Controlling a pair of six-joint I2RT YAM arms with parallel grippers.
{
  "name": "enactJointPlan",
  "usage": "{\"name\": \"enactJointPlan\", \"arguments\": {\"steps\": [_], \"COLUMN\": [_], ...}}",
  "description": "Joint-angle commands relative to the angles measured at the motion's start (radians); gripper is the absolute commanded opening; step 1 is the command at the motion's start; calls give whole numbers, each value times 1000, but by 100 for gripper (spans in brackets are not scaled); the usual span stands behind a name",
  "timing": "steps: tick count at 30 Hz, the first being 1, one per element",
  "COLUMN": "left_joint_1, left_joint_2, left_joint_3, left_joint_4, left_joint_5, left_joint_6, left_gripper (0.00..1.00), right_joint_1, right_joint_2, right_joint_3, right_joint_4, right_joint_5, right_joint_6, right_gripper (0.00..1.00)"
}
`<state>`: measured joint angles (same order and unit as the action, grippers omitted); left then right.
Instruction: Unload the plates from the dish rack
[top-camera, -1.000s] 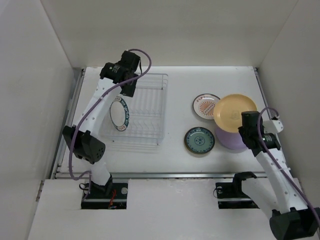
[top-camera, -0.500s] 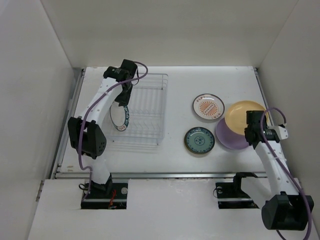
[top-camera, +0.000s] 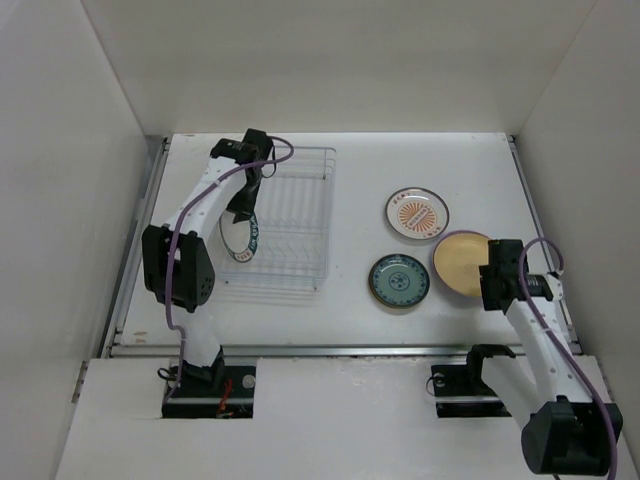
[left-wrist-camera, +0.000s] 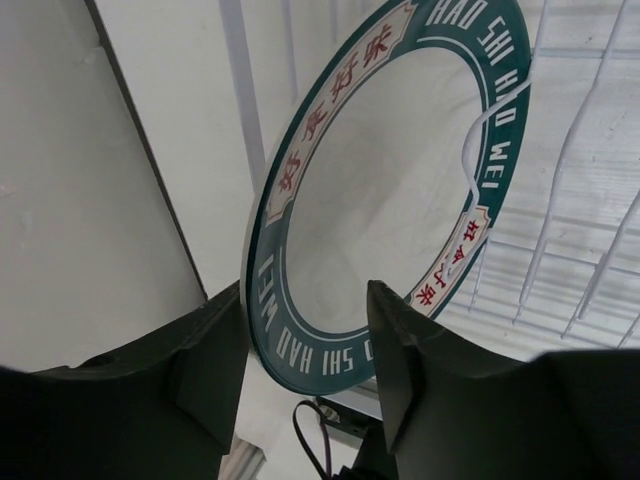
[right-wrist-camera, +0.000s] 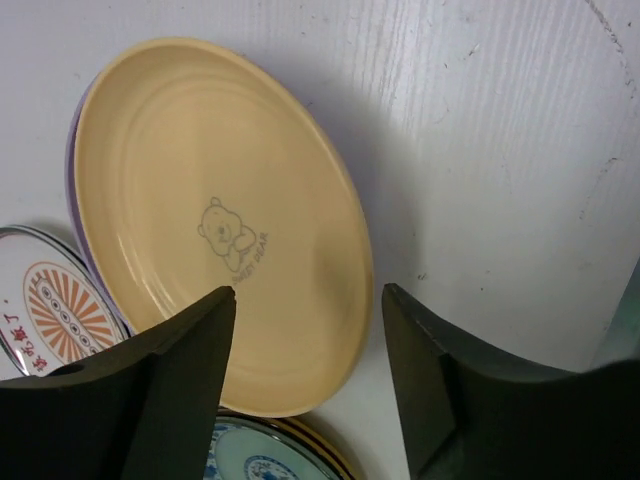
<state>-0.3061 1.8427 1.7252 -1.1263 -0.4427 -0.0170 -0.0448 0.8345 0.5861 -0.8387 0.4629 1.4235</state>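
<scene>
Green-rimmed plate (left-wrist-camera: 385, 190) alone in dish rack (top-camera: 295, 200); left claw (left-wrist-camera: 305, 310) spread astride rim, so I should pinch next; right claw (right-wrist-camera: 308, 300) spread.

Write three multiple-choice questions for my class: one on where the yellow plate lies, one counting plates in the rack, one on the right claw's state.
1. The yellow plate lies: A in a sink; B on a purple plate; C on the floor.
2. Plates in the rack: A none; B one; C three.
3. The right claw is: A open; B shut on the yellow plate; C shut on the rack.
Answers: 1 B, a purple edge shows beneath it. 2 B, only the green-rimmed plate stands there. 3 A, its fingers are spread above the plate.
</scene>
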Motion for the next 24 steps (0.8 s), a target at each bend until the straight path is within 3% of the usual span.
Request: {"name": "enactJointPlan", "arguments": {"steps": [1, 3, 9, 15, 17, 24], "left_joint_1": [1, 1, 1, 1, 1, 1], "left_joint_2": [-20, -11, -11, -2, 21, -48], "left_joint_3": [-1, -1, -19, -29, -20, 183], "left_joint_4": [-15, -15, -15, -15, -26, -139], "left_joint_5": [21, 21, 30, 30, 41, 96], "left_joint_6": [-11, -11, -11, -11, -11, -35], "left_gripper": [44, 40, 23, 14, 0, 0], "right_joint_1": [-4, -4, -4, -4, -4, -4], "right_joint_2": [-11, -32, -110, -184, -205, -225], "right_joint_3": [1, 11, 41, 92, 115, 202], "right_joint_4": [4, -8, -30, -7, 6, 134], "right_joint_5": [13, -6, -44, -59, -69, -173], "right_joint_6": [8, 8, -37, -164, -196, -428], "right_gripper": [68, 77, 80, 80, 80, 78]}}
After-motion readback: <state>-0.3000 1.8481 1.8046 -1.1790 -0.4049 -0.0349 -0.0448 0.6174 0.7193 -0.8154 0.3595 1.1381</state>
